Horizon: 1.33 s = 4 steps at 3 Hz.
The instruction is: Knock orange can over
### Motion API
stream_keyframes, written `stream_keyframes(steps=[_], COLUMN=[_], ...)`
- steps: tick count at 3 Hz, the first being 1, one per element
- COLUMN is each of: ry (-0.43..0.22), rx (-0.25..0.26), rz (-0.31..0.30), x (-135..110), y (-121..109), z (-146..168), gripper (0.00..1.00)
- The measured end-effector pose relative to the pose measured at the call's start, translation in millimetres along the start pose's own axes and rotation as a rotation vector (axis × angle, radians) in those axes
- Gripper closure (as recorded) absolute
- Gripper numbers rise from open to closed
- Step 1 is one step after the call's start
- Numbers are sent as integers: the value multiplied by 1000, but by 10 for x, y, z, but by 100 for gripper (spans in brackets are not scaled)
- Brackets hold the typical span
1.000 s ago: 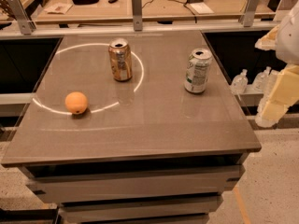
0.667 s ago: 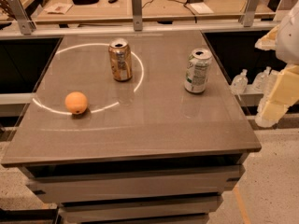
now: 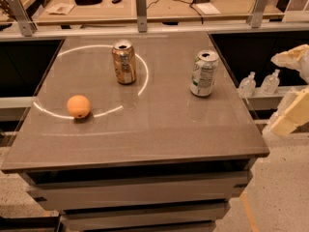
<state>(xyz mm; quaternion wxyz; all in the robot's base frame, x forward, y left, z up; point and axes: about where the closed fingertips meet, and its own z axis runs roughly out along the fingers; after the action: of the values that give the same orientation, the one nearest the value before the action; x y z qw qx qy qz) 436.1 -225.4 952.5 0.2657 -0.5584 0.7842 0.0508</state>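
Grey-brown tabletop [image 3: 159, 134], and off its right edge hangs the pale cream gripper [image 3: 292, 116]; open or closed, I cannot tell. Nearest stands a white-and-green can [image 3: 203, 74]; farther left, the coppery orange can [image 3: 124, 62] stands upright at the back; a round orange fruit [image 3: 78, 106] lies front-left.

orange can [image 3: 124, 62]: coppery orange-brown, silver top rim, pale label patch. Upright, not tipped, on the table [image 3: 169, 129], toward its far edge, left of centre. gripper [image 3: 292, 116] is beyond the table's right edge, well apart from the can.

Dim warm light, ring glare [image 3: 145, 76]; jaws right edge.
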Motion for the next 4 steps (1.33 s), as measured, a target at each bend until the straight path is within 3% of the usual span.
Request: stream_keyframes(steps=[1,2,3,4], ry=[-198,-396,-522,-551], rx=[-5,-41,-58,-46], rz=[41,65,72,65], x=[-176,-618,-1027,-1367], y=[-5,-3,36,102], z=[118,211,204,312], gripper=[0,0,0,0])
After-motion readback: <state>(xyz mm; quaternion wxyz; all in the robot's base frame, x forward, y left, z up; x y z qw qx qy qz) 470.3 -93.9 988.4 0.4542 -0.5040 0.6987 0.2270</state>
